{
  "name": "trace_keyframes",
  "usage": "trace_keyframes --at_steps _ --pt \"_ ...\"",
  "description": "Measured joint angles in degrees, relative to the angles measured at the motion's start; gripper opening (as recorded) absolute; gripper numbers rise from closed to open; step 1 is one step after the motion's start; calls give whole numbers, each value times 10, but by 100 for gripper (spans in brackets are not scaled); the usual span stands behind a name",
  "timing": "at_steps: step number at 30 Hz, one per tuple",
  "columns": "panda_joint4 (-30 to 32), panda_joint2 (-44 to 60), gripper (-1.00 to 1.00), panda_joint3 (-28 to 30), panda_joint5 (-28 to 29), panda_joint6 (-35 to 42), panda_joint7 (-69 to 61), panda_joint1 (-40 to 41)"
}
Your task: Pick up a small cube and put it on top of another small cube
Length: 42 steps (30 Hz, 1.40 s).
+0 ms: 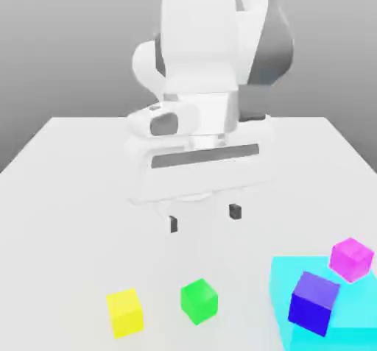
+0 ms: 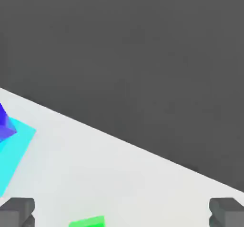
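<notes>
The small green cube (image 1: 199, 300) rests on the white table near the front, between a yellow cube and the cyan block. In the hand view the green cube (image 2: 88, 222) peeks in between my two fingertips. The blue-violet cube (image 1: 314, 302) sits on the flat cyan block (image 1: 346, 320) at the exterior view's right; the hand view catches a corner of the blue-violet cube (image 2: 5, 125). My gripper (image 1: 204, 218) hangs open above the table, behind and above the green cube, with nothing between its dark fingertips (image 1: 235, 211).
A yellow cube (image 1: 124, 312) lies to the exterior view's left of the green one. A magenta cube (image 1: 351, 258) sits at the far edge of the cyan block (image 2: 13, 150). The white table (image 1: 74, 195) stretches back to the arm's base.
</notes>
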<state>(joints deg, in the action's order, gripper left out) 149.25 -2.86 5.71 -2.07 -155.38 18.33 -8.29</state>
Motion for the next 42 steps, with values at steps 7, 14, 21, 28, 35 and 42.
trace_keyframes --at_steps 7,14,21,28,35,42 --pt "33 145 0 -14 -9 -91 -69 8" --pt "19 225 -100 -33 -24 -153 -82 24" --pt "29 178 -100 -25 -12 -115 -73 18" --pt "-29 95 -100 -49 16 25 -111 -6" --pt "-172 72 -100 -101 23 191 -222 -68" --pt "-174 127 100 -102 31 138 -231 -73"
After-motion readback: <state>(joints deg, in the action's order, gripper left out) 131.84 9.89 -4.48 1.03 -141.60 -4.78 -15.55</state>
